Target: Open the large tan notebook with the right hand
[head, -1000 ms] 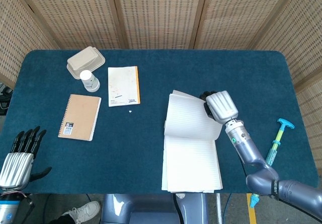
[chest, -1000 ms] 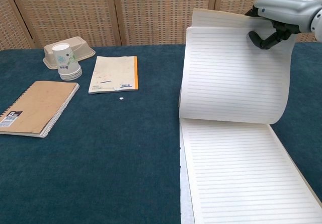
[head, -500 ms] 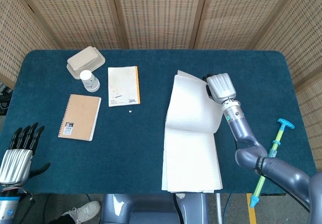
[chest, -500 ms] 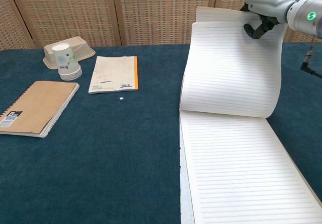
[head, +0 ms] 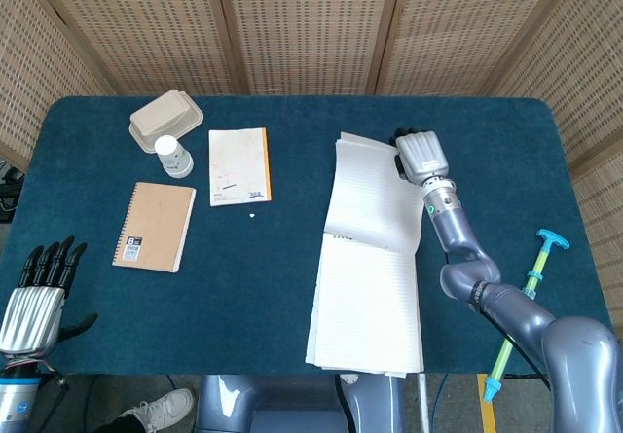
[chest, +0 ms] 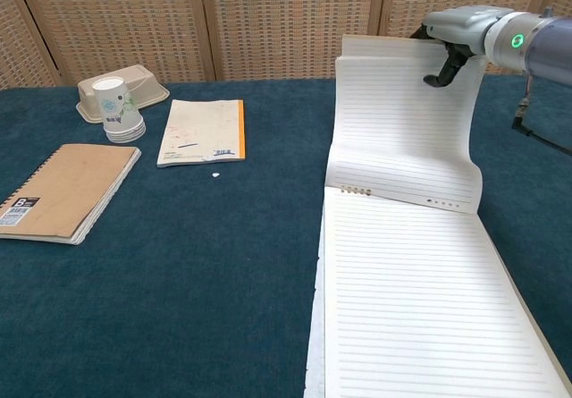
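Note:
The large notebook (head: 365, 306) lies open at the table's front right, showing white lined pages (chest: 420, 300). Its cover and a sheaf of pages (chest: 402, 130) stand lifted and bent back from the binding, where small holes show. My right hand (head: 419, 151) grips the far top edge of that lifted sheaf (head: 375, 195), with dark fingers curled over the paper's right corner; in the chest view the right hand (chest: 451, 36) is at the upper right. My left hand (head: 39, 292) is over the table's front left corner, fingers apart, holding nothing.
A small tan spiral notebook (head: 154, 226) lies at the left. Behind it are a white booklet with an orange spine (head: 238, 165), stacked paper cups (head: 173, 156) and a beige container (head: 165, 119). A teal and green tool (head: 526, 297) lies at the right edge.
My right hand has carried the lifted sheaf further back, away from me. The pages have unrolled toward flat, the binding holes now show, and the lower pages slid slightly left.

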{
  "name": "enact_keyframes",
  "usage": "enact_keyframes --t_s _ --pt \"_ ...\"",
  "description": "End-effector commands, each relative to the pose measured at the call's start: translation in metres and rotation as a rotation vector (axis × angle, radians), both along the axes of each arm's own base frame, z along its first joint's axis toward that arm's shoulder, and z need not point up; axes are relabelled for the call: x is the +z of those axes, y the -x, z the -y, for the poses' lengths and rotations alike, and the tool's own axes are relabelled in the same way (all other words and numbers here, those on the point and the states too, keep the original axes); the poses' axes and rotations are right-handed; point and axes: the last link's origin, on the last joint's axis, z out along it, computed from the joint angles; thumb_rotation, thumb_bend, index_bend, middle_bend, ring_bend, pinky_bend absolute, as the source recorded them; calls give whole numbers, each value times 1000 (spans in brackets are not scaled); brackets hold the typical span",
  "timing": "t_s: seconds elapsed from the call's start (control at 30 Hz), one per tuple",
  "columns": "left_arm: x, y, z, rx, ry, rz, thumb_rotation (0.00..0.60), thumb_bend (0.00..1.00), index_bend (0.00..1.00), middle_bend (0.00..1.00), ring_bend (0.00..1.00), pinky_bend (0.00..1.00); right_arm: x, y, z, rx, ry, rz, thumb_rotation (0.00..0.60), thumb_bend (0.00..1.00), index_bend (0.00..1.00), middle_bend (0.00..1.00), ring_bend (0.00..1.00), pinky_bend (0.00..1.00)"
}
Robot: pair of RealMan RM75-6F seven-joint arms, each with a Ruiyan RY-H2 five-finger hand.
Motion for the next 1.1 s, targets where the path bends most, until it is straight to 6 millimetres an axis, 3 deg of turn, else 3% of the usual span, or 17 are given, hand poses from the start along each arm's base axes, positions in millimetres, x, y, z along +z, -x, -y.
enact_keyframes --t_s 0.03,0.2,0.5,0.67,0.97,1.1 --pt "0 0 0 3 3 1 600 100 0 0 0 0 3 8 -5 2 8 -27 600 309 217 45 15 125" --pt "0 -1 1 -3 7 4 600 100 0 0 0 0 14 17 -18 -2 31 2 600 227 43 0 0 44" --pt "-2 -4 4 -15 22 13 600 100 0 0 0 0 45 33 -55 4 77 66 600 214 11 0 0 10" --pt "-4 -5 6 -23 35 15 600 100 0 0 0 0 65 52 -106 31 92 80 600 213 11 0 0 0" --pt "-2 -2 6 -8 30 15 600 100 0 0 0 0 86 86 -179 22 177 41 600 210 9 0 0 0" --pt "0 -1 7 -2 25 20 600 100 0 0 0 0 94 104 -231 -11 213 107 600 184 5 0 0 0"
